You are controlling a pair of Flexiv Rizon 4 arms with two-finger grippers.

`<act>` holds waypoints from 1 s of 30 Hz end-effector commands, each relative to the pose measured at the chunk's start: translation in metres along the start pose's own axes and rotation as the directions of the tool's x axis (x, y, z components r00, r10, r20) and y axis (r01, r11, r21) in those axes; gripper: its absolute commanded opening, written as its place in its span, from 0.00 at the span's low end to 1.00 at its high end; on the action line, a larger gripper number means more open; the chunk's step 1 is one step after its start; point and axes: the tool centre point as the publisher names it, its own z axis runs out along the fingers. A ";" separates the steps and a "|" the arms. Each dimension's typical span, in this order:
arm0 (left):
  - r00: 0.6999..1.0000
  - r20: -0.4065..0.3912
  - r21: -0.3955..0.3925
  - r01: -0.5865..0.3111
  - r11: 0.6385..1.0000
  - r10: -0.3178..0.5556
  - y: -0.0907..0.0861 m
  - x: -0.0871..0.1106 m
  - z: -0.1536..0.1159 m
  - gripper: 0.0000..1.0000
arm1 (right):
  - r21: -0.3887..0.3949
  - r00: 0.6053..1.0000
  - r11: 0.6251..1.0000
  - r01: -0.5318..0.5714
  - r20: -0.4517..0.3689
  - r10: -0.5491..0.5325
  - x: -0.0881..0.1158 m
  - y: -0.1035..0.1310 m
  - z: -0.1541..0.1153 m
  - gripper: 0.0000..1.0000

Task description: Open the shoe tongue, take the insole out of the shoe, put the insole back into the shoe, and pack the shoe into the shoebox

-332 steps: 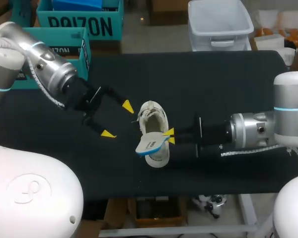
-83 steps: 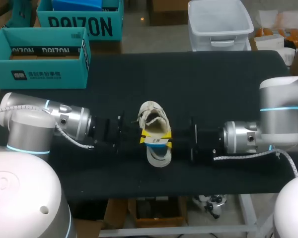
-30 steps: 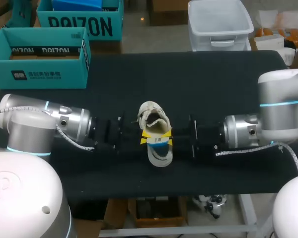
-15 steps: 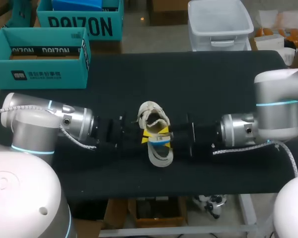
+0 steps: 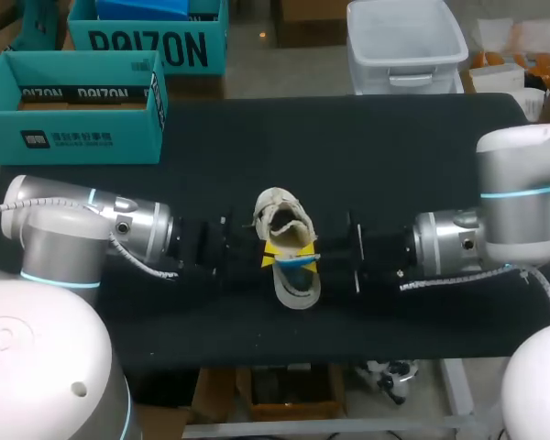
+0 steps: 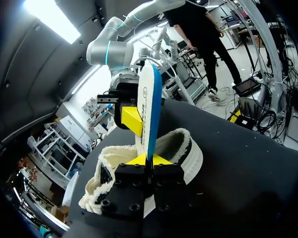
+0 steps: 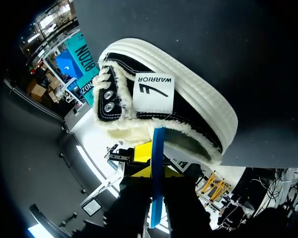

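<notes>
Gripping the insole (image 6: 148, 114) from two sides. The left gripper (image 6: 147, 159) has its fingers pinched together on the lower edge, and the insole stands on edge above it, one face blue, the other white. The right gripper (image 7: 156, 173) is clamped on the same insole from the opposite side; its yellow tip shows just beyond the insole in the left wrist view. The insole is over the opening of the shoe (image 5: 289, 247); cannot tell whether its lower end is inside. The shoe has a white sole and cream fleece collar. It sits mid black table (image 5: 394, 156), between the two grippers, toe away from the robot. The teal shoebox (image 5: 73, 105) is open at the far left, well apart from the shoe.
</notes>
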 end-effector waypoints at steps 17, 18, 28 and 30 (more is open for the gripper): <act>0.999 -0.001 0.045 -0.044 0.998 0.044 -0.027 0.002 0.002 0.00 | 0.014 1.000 1.000 -0.002 -0.010 0.002 -0.004 0.008 0.000 0.00; 0.999 -0.003 0.040 -0.041 0.998 0.042 -0.025 0.002 0.003 0.00 | 0.017 1.000 1.000 -0.004 -0.015 0.004 -0.005 0.012 0.001 0.00; 1.000 -0.010 -0.014 -0.016 1.000 0.016 -0.001 -0.007 0.010 0.00 | 0.026 1.000 0.999 -0.027 0.003 0.027 -0.003 0.039 0.009 0.00; 1.000 -0.012 -0.017 -0.014 1.000 0.014 0.000 -0.007 0.010 0.00 | 0.029 0.999 0.999 -0.034 0.007 0.034 -0.004 0.043 0.011 0.00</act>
